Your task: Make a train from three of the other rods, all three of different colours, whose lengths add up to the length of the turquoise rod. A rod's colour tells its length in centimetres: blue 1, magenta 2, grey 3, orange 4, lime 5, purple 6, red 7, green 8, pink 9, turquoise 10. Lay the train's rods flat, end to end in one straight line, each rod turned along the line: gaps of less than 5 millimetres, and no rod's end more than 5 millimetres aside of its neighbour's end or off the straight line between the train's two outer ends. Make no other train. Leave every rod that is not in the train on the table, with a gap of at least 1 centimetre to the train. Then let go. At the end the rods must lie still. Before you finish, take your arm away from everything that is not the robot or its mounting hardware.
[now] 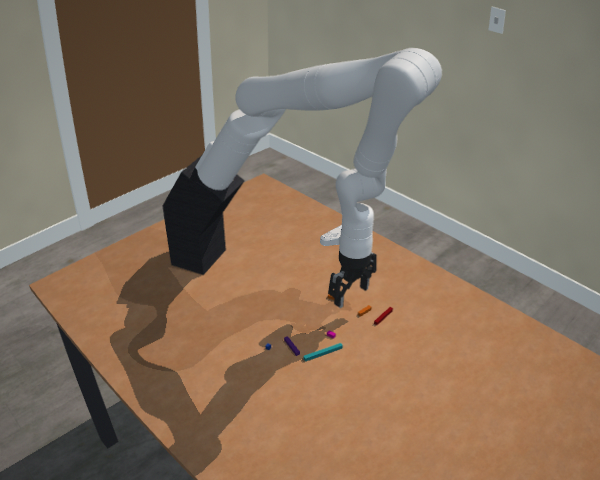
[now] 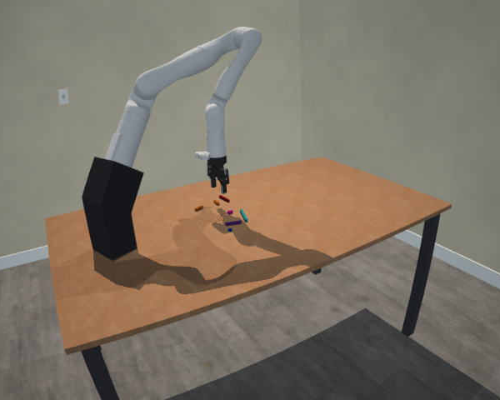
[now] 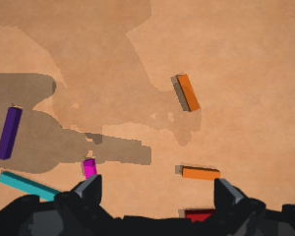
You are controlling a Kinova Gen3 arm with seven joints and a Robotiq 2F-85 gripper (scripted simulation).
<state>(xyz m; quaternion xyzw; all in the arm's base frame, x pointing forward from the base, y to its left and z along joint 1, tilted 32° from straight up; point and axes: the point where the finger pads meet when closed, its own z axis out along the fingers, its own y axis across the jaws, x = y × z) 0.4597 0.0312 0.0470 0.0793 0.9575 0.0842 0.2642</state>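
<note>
My gripper [image 1: 352,294] [image 2: 218,187] [image 3: 156,188] is open and empty above the table. The turquoise rod [image 1: 323,352] [image 2: 243,215] [image 3: 29,185] lies flat, near the purple rod [image 1: 291,345] [image 2: 232,223] [image 3: 9,133] and the magenta rod [image 1: 331,334] [image 2: 230,212] [image 3: 89,168]. The blue rod [image 1: 268,346] [image 2: 230,229] lies beyond the purple one, outside the wrist view. One orange rod [image 1: 364,311] [image 2: 216,202] [image 3: 201,173] lies near the red rod [image 1: 383,315] [image 2: 223,198] [image 3: 200,216]. Another orange rod [image 2: 198,208] [image 3: 189,92] is partly hidden by a finger in the top view. All rods lie apart.
The brown table [image 1: 445,392] [image 2: 349,202] bears all the rods. The black robot base [image 1: 194,227] [image 2: 112,211] stands at one end of it. The arm's shadow falls across the purple rod and the table around it.
</note>
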